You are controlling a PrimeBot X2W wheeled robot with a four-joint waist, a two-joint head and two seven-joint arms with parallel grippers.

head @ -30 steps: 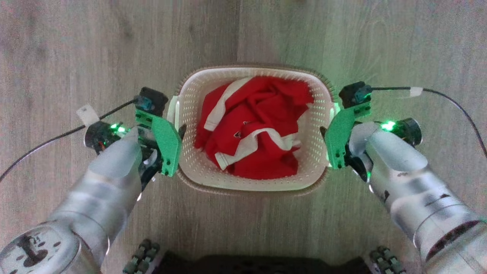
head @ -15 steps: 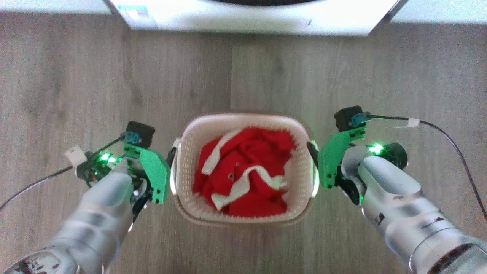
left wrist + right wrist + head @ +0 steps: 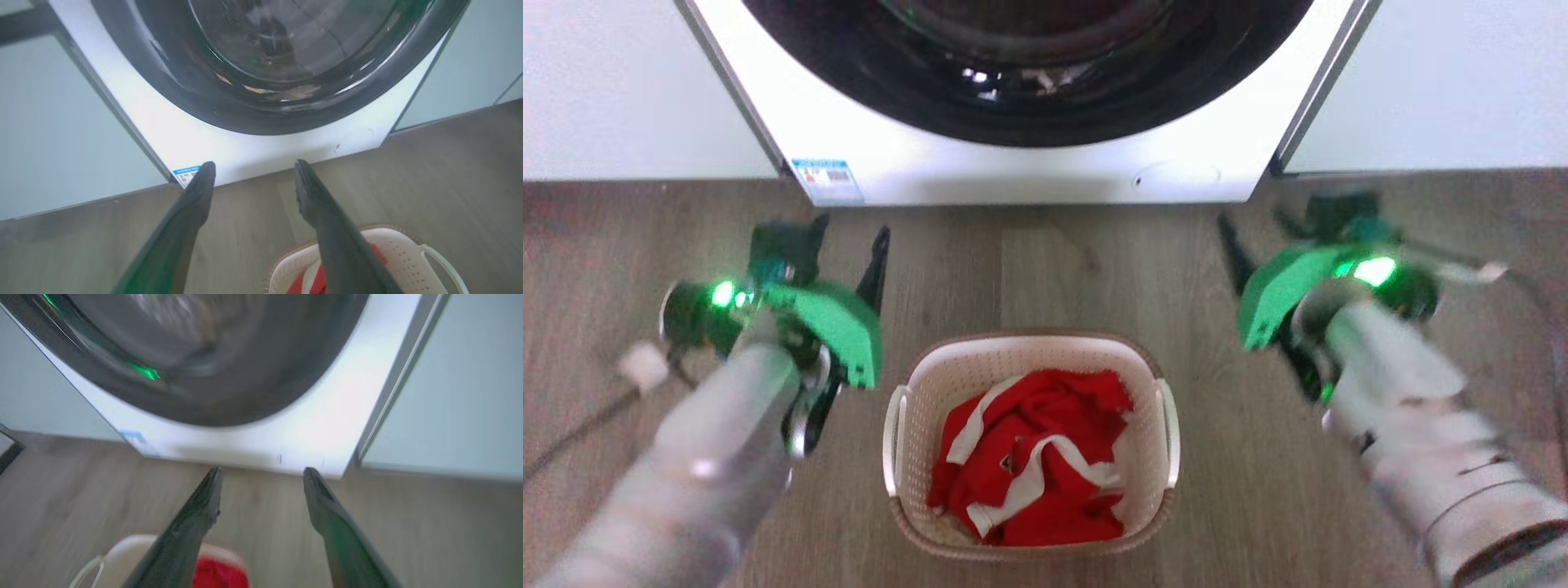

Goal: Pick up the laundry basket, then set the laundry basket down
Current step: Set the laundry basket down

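Observation:
The laundry basket (image 3: 910,445), cream with a brown rim and white side handles, stands on the wood floor at the lower middle of the head view, with a red-and-white garment (image 3: 1033,461) inside. My left gripper (image 3: 845,245) hovers open to its left and beyond, fingers pointing at the washer, touching nothing. On the other side, blurred, my right gripper (image 3: 1258,233) is also open and off the basket. In the left wrist view the left gripper (image 3: 255,165) is empty, with the basket (image 3: 406,253) at lower right. The right gripper (image 3: 263,470) is empty too, basket (image 3: 130,545) at lower left.
A white front-loading washing machine (image 3: 1013,175) with a dark round door (image 3: 1029,73) stands just beyond the basket, flanked by pale cabinet panels (image 3: 621,90). Bare wood floor (image 3: 1054,261) lies between basket and washer. Cables trail from both wrists.
The head camera has tilted up, bringing the washing machine into view. Both grippers have come away from the basket's side handles and now point toward the washer; the basket stays on the floor.

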